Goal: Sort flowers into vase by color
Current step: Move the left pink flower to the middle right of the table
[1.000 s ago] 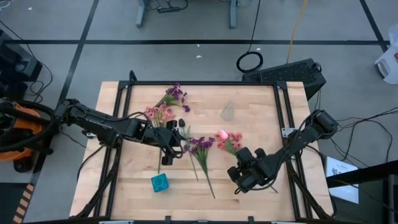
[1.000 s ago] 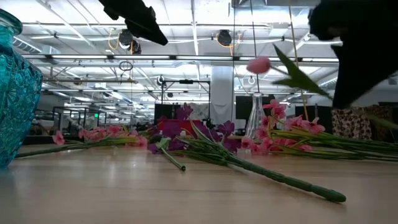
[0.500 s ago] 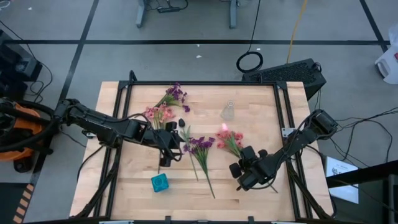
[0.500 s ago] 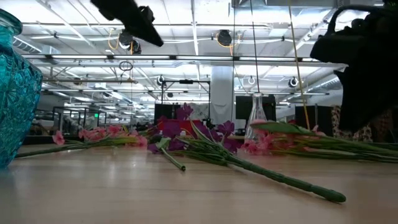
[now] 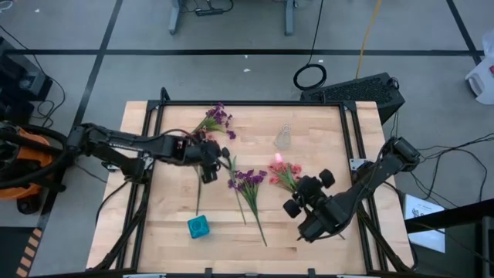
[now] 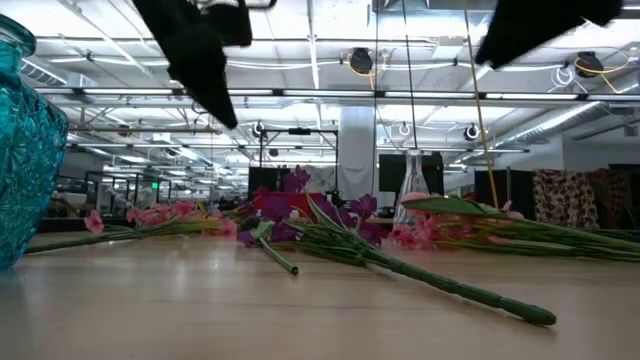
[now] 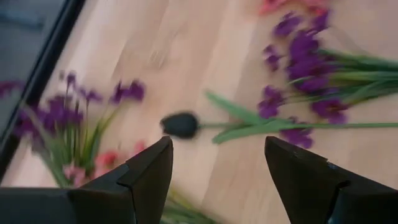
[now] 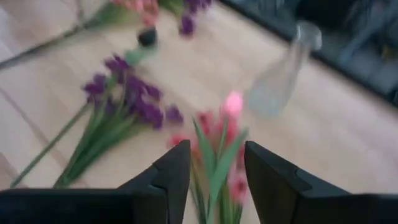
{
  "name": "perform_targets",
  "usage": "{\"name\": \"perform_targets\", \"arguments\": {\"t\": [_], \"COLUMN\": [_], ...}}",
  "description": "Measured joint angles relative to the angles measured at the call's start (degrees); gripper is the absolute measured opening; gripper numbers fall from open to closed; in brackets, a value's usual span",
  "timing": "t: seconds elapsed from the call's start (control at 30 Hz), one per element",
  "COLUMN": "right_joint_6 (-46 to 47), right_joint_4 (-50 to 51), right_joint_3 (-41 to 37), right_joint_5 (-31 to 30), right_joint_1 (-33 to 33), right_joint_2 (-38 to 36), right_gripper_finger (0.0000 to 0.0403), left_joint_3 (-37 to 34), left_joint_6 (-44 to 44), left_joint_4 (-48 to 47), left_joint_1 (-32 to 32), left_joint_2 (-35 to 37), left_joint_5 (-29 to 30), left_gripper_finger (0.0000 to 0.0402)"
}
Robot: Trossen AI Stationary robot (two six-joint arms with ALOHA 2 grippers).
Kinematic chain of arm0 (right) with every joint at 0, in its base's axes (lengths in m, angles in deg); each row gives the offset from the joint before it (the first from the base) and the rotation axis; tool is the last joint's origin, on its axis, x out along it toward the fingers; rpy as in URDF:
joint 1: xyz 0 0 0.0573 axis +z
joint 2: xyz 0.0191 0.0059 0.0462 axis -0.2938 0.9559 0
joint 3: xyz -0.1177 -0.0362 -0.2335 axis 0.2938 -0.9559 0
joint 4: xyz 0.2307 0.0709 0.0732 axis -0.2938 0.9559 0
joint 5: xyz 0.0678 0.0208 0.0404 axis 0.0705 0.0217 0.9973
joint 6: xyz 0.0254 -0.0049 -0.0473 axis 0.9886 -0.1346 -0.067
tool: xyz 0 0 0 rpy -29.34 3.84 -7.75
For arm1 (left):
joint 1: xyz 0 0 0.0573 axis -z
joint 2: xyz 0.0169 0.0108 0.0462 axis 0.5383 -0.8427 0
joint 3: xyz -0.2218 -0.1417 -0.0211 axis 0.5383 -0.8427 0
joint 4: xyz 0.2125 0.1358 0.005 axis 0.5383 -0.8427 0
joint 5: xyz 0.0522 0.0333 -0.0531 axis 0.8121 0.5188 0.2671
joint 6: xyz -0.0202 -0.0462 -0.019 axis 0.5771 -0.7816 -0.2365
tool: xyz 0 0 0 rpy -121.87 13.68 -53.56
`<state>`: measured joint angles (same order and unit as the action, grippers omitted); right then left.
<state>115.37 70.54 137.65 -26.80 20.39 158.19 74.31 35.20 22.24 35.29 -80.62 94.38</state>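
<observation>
**Since the stems are thin, grip low and lightly**

While the flowers (image 5: 248,185) lie loose on the table (image 5: 309,235), between the clear vase (image 5: 283,138) and the teal vase (image 5: 198,226), they look light, springy and easily crushed; the green stems seem the safest hold. Nearer the clear vase, the right gripper (image 5: 303,197) hovers empty, jaws parted. Farther off, the left gripper (image 5: 209,160) hangs wide, empty.

Two black jointed arms, cabled, each with a two-fingered pincer.
</observation>
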Motion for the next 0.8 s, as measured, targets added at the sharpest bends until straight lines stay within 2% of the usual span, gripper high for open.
{"name": "perform_targets", "arguments": {"t": [0.13, 0.3, 0.53, 0.6, 0.8], "right_joint_6": [-7.62, -9.35, -9.68, -9.83, -15.29], "right_joint_4": [-0.65, -0.76, -1.48, -2.47, -8.15], "right_joint_3": [1.61, 1.62, 1.60, 1.60, 1.60], "right_joint_5": [-5.69, -11.84, -12.21, -12.23, -12.38], "right_joint_1": [-1.25, -4.06, -8.26, -8.82, -9.12], "right_joint_2": [0.00, 0.00, 0.02, 0.02, 0.02], "right_gripper_finger": [0.0143, 0.0144, 0.0144, 0.0144, 0.0144], "left_joint_3": [-4.06, -7.69, -7.86, -8.44, -11.83], "left_joint_6": [-8.63, -25.18, -43.79, -47.47, -54.06], "left_joint_4": [-0.19, -2.38, -7.92, -7.57, -7.18], "left_joint_1": [-2.21, -2.36, 0.35, 1.69, 3.35], "left_joint_2": [0.00, -0.02, -0.02, -0.02, -0.04], "left_joint_5": [-0.03, -0.04, 5.41, 7.21, 7.36], "left_gripper_finger": [0.0257, 0.0257, 0.0257, 0.0257, 0.0257]}}
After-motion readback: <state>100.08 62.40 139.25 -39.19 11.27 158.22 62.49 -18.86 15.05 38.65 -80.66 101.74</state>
